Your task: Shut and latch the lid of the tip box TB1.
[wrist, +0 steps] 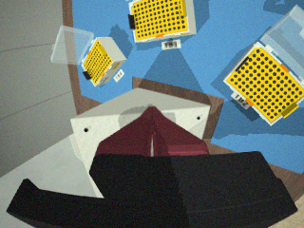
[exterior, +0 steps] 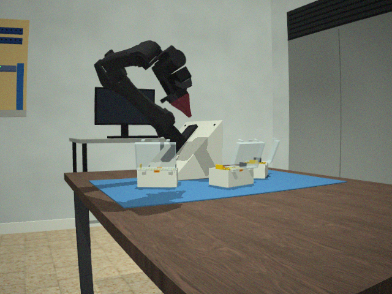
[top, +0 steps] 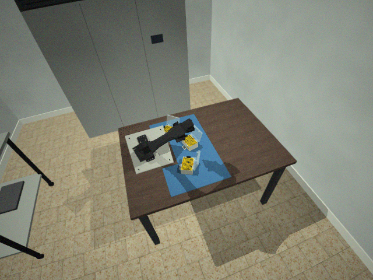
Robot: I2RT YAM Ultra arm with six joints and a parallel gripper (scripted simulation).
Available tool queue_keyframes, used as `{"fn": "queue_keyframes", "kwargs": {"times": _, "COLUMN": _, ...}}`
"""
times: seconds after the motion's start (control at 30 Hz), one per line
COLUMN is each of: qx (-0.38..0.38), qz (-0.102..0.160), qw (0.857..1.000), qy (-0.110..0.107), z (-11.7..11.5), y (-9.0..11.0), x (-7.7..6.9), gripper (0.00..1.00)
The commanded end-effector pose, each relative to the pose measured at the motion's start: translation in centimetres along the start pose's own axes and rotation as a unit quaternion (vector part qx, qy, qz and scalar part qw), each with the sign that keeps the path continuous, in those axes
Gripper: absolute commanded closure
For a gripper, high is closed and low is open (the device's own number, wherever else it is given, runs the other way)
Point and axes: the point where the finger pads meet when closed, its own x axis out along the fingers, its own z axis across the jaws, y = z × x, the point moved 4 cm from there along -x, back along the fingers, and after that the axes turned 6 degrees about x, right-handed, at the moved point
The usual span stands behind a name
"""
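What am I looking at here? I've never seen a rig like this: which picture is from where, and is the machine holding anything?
It is one black robot arm bolted to a slanted white base on a wooden table. One picture looks down from above, one from the side at table height, one from a camera on the arm's wrist. Its gripper, with dark red fingers, is shut, holds nothing and hangs high over a blue mat. On the mat stand three white tip boxes with yellow inserts, clear lids open. Their ID stickers are too small to read.
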Motion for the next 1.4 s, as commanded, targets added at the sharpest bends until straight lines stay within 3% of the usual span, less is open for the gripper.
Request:
{"fn": "queue_keyframes", "kwargs": {"times": 0.0, "qx": -0.011, "qz": -0.001, "qw": 0.998, "qy": 0.058, "z": 0.6, "y": -1.3, "x": 0.4, "gripper": 1.0}}
{"fn": "queue_keyframes", "kwargs": {"times": 0.27, "qx": -0.061, "qz": 0.034, "qw": 0.982, "qy": 0.175, "z": 3.0, "y": -4.6, "x": 2.6, "gripper": 1.0}}
{"fn": "queue_keyframes", "kwargs": {"times": 0.33, "qx": -0.061, "qz": 0.034, "qw": 0.982, "qy": 0.175, "z": 3.0, "y": -4.6, "x": 2.6, "gripper": 1.0}}
{"fn": "queue_keyframes", "kwargs": {"times": 0.53, "qx": -0.098, "qz": 0.061, "qw": 0.958, "qy": 0.261, "z": 4.9, "y": -7.1, "x": 4.4, "gripper": 1.0}}
{"fn": "queue_keyframes", "kwargs": {"times": 1.37, "qx": -0.098, "qz": 0.06, "qw": 0.958, "qy": 0.262, "z": 9.3, "y": -16.0, "x": 10.0, "gripper": 1.0}}
